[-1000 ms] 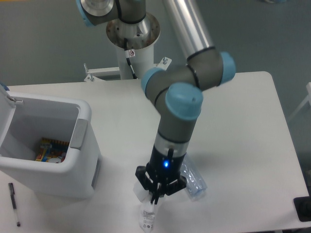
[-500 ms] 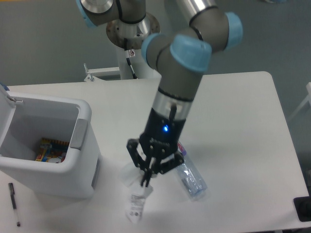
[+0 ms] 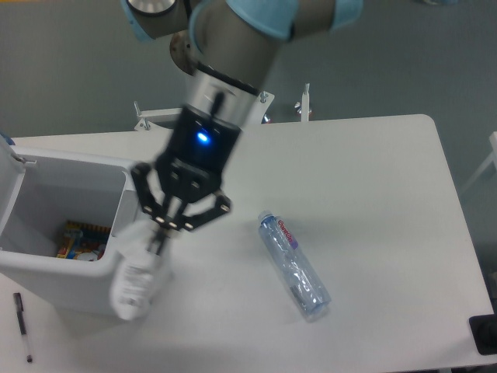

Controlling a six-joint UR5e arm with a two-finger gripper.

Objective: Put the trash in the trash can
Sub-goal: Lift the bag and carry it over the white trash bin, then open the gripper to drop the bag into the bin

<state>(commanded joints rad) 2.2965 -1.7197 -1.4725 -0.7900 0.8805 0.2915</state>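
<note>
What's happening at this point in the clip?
The arm's hand is shut on a crumpled clear wrapper, which hangs in the air near the front right corner of the open white trash can, not yet over its opening. Some colourful litter already lies inside. The water bottle lies on its side on the table, untouched. A black pen lies left of the bin.

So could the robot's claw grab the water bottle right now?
Probably not yet. The gripper is shut on the crumpled wrapper, carrying it beside the trash can. The water bottle lies on the table with nothing covering it, so once the wrapper is dropped, the way looks free.
</note>
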